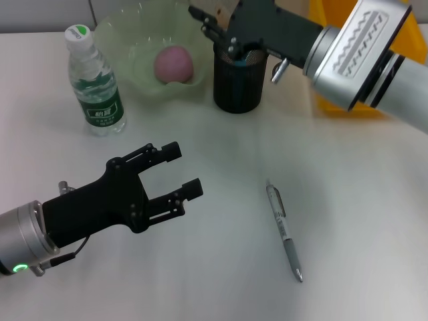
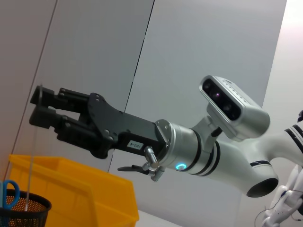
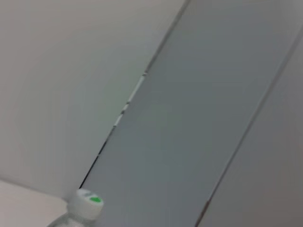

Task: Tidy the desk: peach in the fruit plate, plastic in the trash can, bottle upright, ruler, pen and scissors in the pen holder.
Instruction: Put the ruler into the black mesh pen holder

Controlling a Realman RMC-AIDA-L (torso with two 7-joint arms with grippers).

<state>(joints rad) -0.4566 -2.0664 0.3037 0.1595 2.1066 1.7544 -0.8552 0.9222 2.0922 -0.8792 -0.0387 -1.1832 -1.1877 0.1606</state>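
Overhead, the right pincer (image 1: 208, 25) hangs just above the black mesh pen holder (image 1: 238, 83) at the far centre, gripping a thin clear ruler (image 2: 34, 156) that drops into the holder beside the blue-handled scissors (image 2: 9, 193). The left pincer (image 1: 182, 172) hovers open and empty over the near-left worktop (image 1: 348, 200). The pen (image 1: 284, 231) lies flat at near right, the bottle (image 1: 95, 83) stands upright at far left, and the peach (image 1: 174, 64) sits in the fruit plate (image 1: 120, 33).
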